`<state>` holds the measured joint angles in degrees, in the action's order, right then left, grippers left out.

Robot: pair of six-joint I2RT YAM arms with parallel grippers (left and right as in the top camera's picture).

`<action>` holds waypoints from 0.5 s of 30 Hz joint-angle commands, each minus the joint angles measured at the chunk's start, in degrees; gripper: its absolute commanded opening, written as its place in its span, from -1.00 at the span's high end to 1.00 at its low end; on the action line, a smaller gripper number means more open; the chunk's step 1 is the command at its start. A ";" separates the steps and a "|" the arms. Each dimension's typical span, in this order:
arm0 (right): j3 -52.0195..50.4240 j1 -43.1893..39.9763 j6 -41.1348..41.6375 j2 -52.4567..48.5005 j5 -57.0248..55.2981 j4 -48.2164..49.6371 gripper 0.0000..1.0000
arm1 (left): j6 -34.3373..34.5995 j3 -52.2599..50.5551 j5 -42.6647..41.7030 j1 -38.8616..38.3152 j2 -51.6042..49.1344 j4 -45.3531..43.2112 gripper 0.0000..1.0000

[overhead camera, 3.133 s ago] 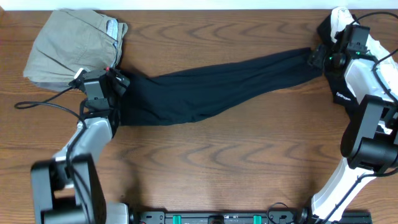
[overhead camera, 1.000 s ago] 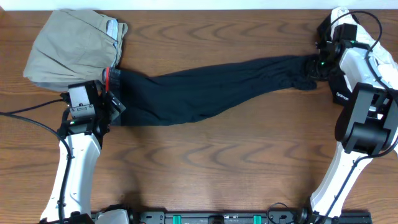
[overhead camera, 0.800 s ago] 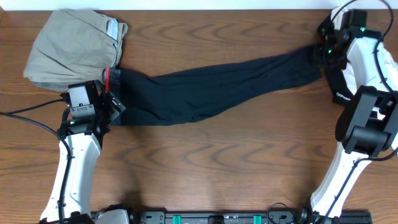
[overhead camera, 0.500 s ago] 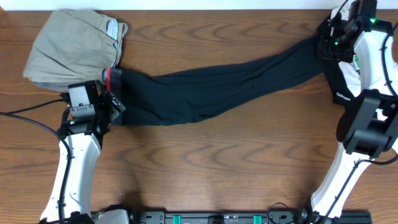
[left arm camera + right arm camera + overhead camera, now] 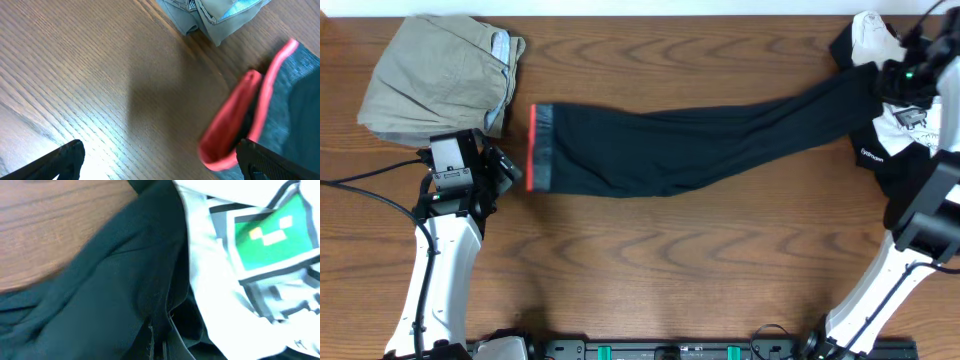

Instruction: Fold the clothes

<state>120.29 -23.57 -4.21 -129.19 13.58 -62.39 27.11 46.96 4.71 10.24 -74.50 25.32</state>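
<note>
The clothes, long black pants (image 5: 690,145), lie stretched across the table, with the red-and-grey waistband (image 5: 541,148) at the left end. My right gripper (image 5: 893,76) is shut on the leg ends at the far right, and they hang lifted off the wood. In the right wrist view the black cloth (image 5: 115,295) bunches into the shut right gripper (image 5: 160,342). My left gripper (image 5: 508,168) stands open just left of the waistband, holding nothing. In the left wrist view the waistband's red edge (image 5: 235,130) lies near the right finger of the left gripper (image 5: 162,165).
Khaki trousers (image 5: 435,75) lie folded at the back left, their corner (image 5: 220,15) close to the waistband. A white-and-black printed shirt (image 5: 905,120) sits under the right arm; its green print (image 5: 270,232) shows beside the pants.
The right gripper has pulled the leg ends right and upward. The pants slid right, and the waistband came away from the left gripper and spread flat. The left arm moved a little, then stayed still.
</note>
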 commanded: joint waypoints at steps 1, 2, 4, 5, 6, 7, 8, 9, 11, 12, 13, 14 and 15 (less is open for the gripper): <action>2.45 -0.28 -2.36 1.92 3.82 -0.96 0.99 | -0.48 1.01 0.46 0.20 0.02 0.13 -0.96; 2.51 0.09 -2.58 1.92 3.85 -1.31 0.97 | -0.48 1.01 0.46 0.20 0.02 0.13 -0.96; 2.51 1.44 -3.21 1.92 3.85 -2.21 0.97 | -0.50 1.01 0.46 0.20 0.02 0.15 -0.96; 2.51 2.47 -3.21 1.92 3.82 -2.86 0.98 | -0.50 1.01 0.46 0.20 0.02 0.15 -0.96; 2.51 3.28 -3.21 1.92 3.82 -3.30 0.97 | -0.50 1.01 0.46 0.20 0.02 0.15 -0.96; 2.51 4.28 -3.21 1.92 3.85 -3.78 0.97 | -0.50 1.01 0.46 0.20 0.02 0.15 -0.96; 2.51 5.25 -3.21 1.92 3.85 -4.22 0.97 | -0.50 1.01 0.46 0.20 0.02 0.13 -0.96; 2.51 6.64 -3.21 1.92 3.82 -4.87 0.97 | -0.50 1.01 0.46 0.20 0.02 0.13 -0.96; 2.49 9.11 -3.23 1.92 3.78 -6.19 0.97 | -0.50 1.01 0.46 0.20 0.02 0.13 -0.96; 2.49 10.54 -3.45 1.90 3.78 -6.82 0.98 | -0.50 1.01 0.46 0.20 0.02 0.09 -0.96; 2.49 11.98 -3.61 1.90 3.78 -7.34 0.98 | -0.50 1.01 0.46 0.20 0.02 0.07 -0.96; 2.49 13.22 -3.61 1.90 3.78 -7.76 0.97 | -0.50 1.01 0.46 0.20 0.02 0.07 -0.96; 2.49 14.62 -3.61 1.90 3.78 -8.20 0.97 | -0.50 1.01 0.46 0.20 0.02 0.11 -0.96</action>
<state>121.54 -12.67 -6.74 -129.19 16.14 -69.82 27.11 46.96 4.71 10.24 -74.52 25.32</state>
